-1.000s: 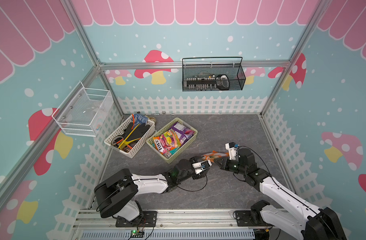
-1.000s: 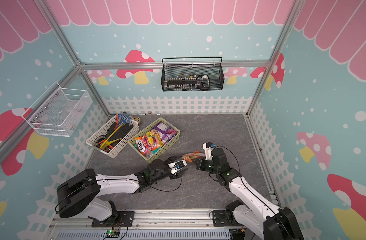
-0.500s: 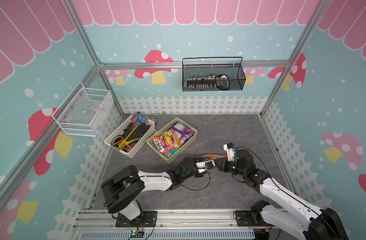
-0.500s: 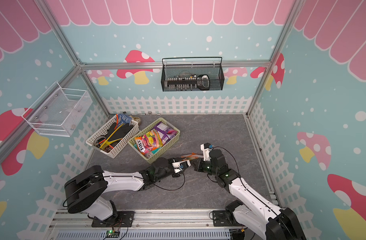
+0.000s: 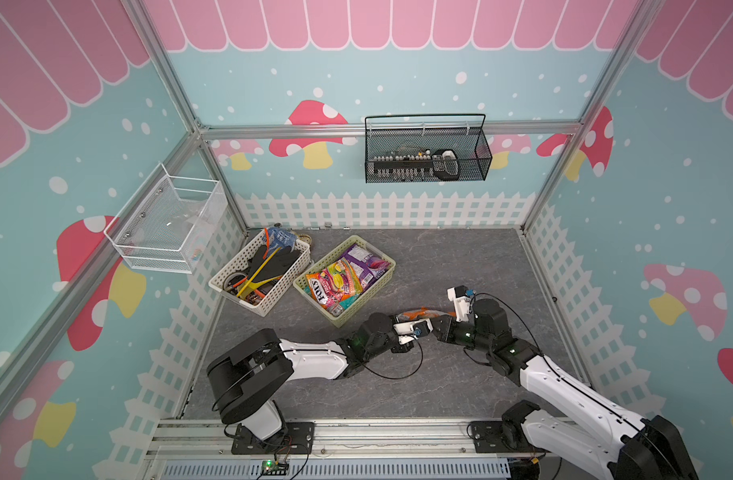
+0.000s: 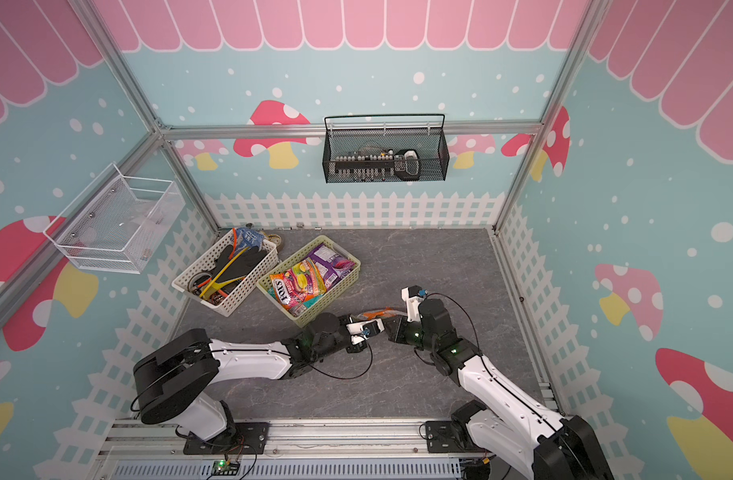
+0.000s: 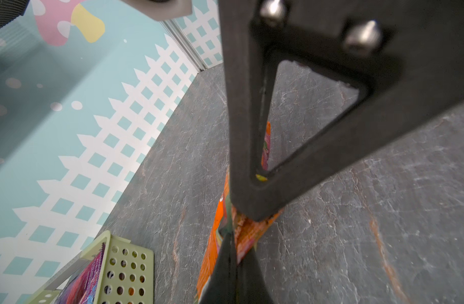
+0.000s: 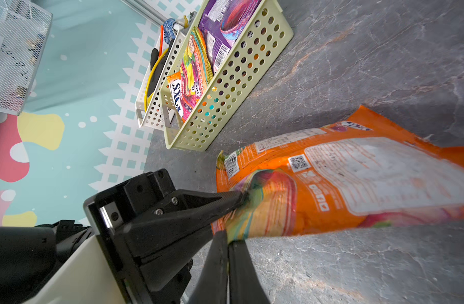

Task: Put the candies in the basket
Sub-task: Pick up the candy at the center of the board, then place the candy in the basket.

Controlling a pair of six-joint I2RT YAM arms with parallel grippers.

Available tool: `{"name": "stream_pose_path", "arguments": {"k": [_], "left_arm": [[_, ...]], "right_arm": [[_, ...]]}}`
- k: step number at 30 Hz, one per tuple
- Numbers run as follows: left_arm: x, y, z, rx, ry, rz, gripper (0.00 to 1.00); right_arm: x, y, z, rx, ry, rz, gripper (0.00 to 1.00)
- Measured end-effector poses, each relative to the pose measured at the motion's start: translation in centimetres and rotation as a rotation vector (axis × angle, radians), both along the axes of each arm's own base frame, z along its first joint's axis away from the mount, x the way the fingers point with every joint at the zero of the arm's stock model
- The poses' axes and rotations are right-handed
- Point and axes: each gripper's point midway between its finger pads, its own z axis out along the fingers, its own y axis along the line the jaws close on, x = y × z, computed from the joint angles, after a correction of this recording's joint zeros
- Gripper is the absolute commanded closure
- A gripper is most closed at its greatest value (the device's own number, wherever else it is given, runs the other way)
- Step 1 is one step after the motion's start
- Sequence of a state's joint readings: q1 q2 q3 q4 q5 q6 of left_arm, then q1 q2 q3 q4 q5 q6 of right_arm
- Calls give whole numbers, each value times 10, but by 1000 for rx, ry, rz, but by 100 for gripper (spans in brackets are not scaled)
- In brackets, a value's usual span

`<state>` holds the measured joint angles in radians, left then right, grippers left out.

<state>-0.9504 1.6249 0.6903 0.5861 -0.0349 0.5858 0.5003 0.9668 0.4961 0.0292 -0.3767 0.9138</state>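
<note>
Grey marbled floor (image 5: 460, 266), teal mushroom walls (image 5: 398, 79)

Orange candy bag (image 8: 344, 181) is held up between the two grippers, just beside the yellow-green basket (image 8: 241, 86) holding other bags.

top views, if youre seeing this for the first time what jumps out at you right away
The orange candy bag stands out first, held off the grey floor mid-scene between the left gripper and the right gripper; the left wrist view shows the left one clamped on its edge. Just behind and to the left sits the pale green basket, packed with bright candy bags, beside a white basket of tools.
</note>
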Motion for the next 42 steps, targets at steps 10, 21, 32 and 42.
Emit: {"name": "stream_pose_path", "arguments": {"k": [10,21,32,42], "left_arm": [[56,74,76,-224,242,360,100],[76,174,155,-602,436,658,100],[110,225,161,-932,759,865,100],[122,240,106,-1097,1068,999,100]], "right_arm": [[34,-28,130,-12,-347,-201,1],[36,-58,114,-73,-367,-345,1],[40,-43,79,-71,-308,-287,1],[36,-24,32,-84,-211,-180,1]]}}
